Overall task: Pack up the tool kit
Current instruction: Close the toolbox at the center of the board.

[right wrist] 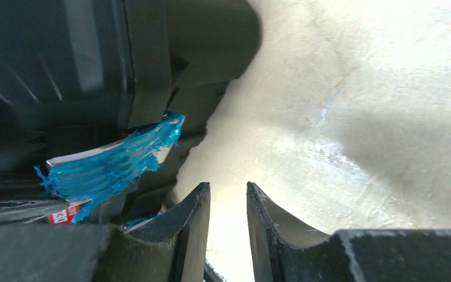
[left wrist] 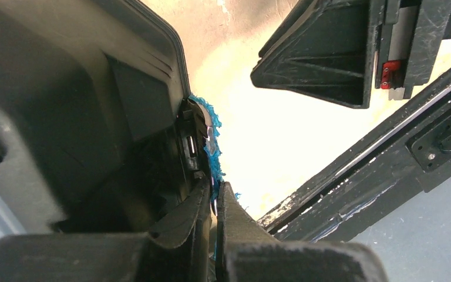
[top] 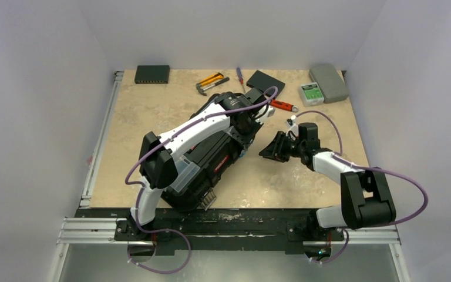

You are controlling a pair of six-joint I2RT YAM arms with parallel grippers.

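The tool kit point(top: 210, 176) lies a little toward 8 o'clock from the middle of the worktop point(top: 147, 117), its long side slanting from 7 to 1 o'clock, with the left arm stretched over most of it. Its lid is down.

A frayed blue strip point(right wrist: 111, 161) on a pale card sticks out of the box's edge at its 2 o'clock corner. The left gripper point(left wrist: 214, 191) is at that corner with its fingers point(left wrist: 238, 235) pressed together. The blue strip runs down into the slit between them, but I cannot tell whether it is actually pinched. The right gripper point(right wrist: 228, 191) hangs just beside the same edge, toward 3 o'clock from the box. Its fingers are slightly apart, with bare worktop showing through the gap and nothing between them.

Outward toward 12 o'clock, 4 hand tools lie loose on the worktop: a yellow-orange tool, a black-handled hammer point(top: 211, 82), a thin screwdriver point(top: 240, 76) and a red-handled tool point(top: 283, 106). Near them are a flat black box point(top: 265, 80), a green-labelled packet point(top: 311, 93) and a grey case point(top: 329, 82). A dark slim box point(top: 151, 73) sits at 11 o'clock.

I judge the packing well short of done: at least those 4 tools are not yet in the box.
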